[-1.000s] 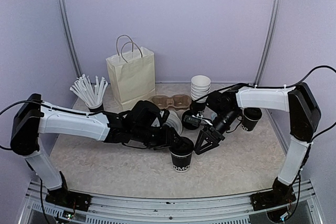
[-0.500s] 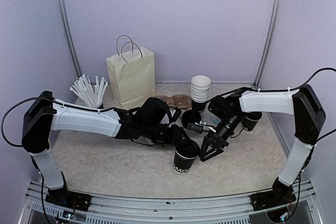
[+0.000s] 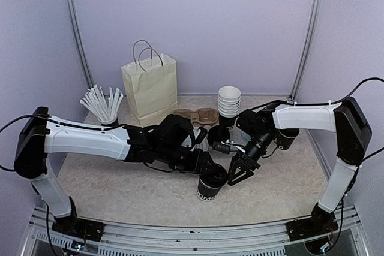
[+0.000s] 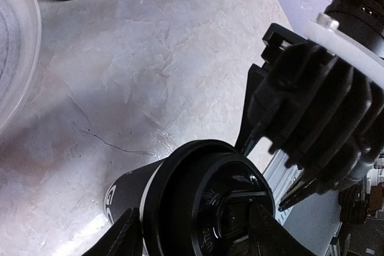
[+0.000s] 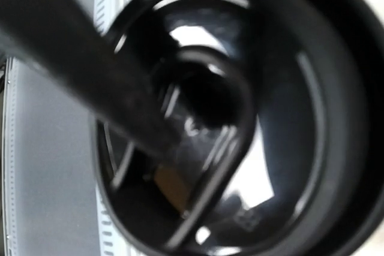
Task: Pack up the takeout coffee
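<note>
The takeout coffee (image 3: pixel 207 189) is sitting on the table (image 3: pixel 120 190) toward six o'clock of the top view, leaning slightly rather than standing straight. The left gripper (image 4: pixel 193 235) is reaching it from ten o'clock and is at the lid: in the left wrist view one dark finger is at the lid's rim and the other is over its top. The right gripper (image 3: pixel 236 175) is hovering at two o'clock of the cup, just beside it, with its jaws spread wide in a V. One of its fingers is coming down close to the lid's rim; whether it is touching cannot be told. The right wrist view is showing only a blurred close-up of the lid, with a dark finger crossing it.

The cup is matte black paper, tapering toward the base. Its lid is round, glossy black plastic with a raised rim and a sunken centre. The table is showing a pale, marbled, finely creased surface.

White block letters on the cup's side are reading "ODMO" in the top view, with the rest turned away.

At eleven o'clock of the cup a cream paper bag (image 3: pixel 150 88) with loop handles is standing upright. A brown moulded cup carrier (image 3: pixel 195 114) and a stack of white cups (image 3: pixel 228 100) are sitting beside it.
</note>
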You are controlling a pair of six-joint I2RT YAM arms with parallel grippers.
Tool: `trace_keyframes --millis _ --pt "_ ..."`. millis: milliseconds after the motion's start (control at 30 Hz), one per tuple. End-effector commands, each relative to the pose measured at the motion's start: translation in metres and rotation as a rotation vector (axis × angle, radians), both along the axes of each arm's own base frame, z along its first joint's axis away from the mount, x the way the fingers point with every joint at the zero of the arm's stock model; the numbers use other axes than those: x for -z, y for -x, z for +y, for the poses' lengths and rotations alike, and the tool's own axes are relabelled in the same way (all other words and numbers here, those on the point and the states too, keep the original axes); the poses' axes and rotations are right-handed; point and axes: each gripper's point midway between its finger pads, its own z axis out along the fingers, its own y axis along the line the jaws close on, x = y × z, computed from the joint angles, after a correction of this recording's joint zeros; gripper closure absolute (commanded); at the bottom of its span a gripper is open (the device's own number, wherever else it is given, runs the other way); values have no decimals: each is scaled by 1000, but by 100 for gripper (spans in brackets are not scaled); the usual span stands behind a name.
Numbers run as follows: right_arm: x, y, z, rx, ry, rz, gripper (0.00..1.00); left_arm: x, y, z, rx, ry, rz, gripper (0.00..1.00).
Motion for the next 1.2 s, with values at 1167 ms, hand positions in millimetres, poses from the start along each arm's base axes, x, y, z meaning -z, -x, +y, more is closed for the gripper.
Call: trace_keyframes --millis 1167 --pt "-14 -23 6 59 -24 33 51 -19 38 70 -276 133 209 46"
